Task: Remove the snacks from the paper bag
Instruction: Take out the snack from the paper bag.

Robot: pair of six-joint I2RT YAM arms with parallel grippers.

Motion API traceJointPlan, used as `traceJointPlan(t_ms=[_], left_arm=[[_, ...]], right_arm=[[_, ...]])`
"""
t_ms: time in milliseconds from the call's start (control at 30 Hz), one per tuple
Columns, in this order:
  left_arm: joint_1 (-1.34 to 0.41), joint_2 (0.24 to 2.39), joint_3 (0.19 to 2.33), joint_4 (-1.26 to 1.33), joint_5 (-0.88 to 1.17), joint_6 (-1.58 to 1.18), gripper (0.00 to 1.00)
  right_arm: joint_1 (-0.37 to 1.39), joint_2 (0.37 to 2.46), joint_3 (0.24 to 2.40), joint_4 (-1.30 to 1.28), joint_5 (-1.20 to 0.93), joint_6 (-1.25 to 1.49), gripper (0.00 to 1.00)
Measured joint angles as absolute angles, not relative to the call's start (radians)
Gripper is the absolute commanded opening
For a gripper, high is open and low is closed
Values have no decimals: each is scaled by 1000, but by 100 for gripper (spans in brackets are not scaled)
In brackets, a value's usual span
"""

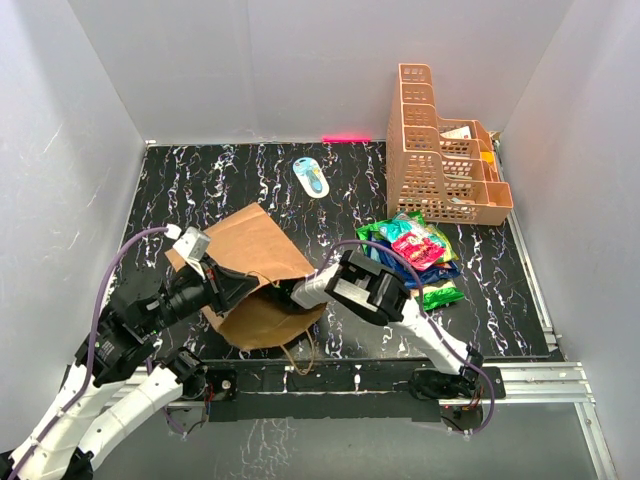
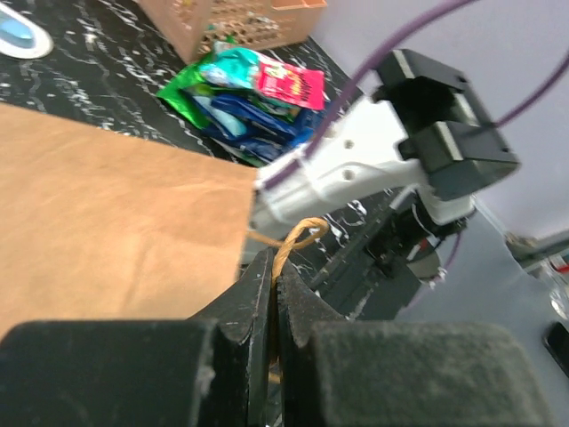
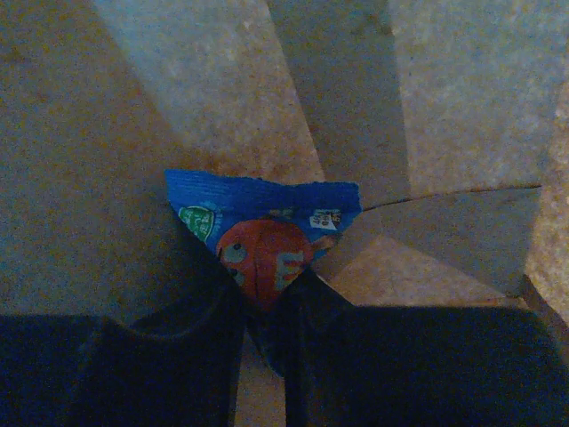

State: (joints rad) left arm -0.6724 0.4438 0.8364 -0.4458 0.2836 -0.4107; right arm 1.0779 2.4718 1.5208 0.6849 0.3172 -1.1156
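The left arm reaches in high from the bag's (image 1: pixel 250 245) left side. The left gripper (image 2: pixel 275 276) is clenched on the bag's twisted handle (image 2: pixel 300 235). The right arm bends in from the bag's right, with its wrist at the mouth. The right gripper (image 3: pixel 269 301) is inside the bag, its 2 fingers pinching the lower end of a blue packet (image 3: pixel 267 209). From above, the bag hides those fingers and the packet. The packet's print is dim and unreadable. Other snacks (image 1: pixel 415 250) lie piled to the right of the bag.
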Motion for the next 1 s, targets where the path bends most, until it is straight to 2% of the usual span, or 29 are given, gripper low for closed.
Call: traceJointPlan(t_ms=[267,567,733,1000], left_arm=[[-672,410,824,-455,89,-429,0],[-672,445,825,-414,10,-443,0],[-672,471,831,-405,-33,-456,0],[-672,516,870,-406,-121,-496,0]], right_arm=[[1112,2260,1256,715,318,-1065,14],[1178,1970,1009,673,226,-878,14],[1196,1804,897,585,159,-766,14],[1217,1430,793,342,29,-567,14]])
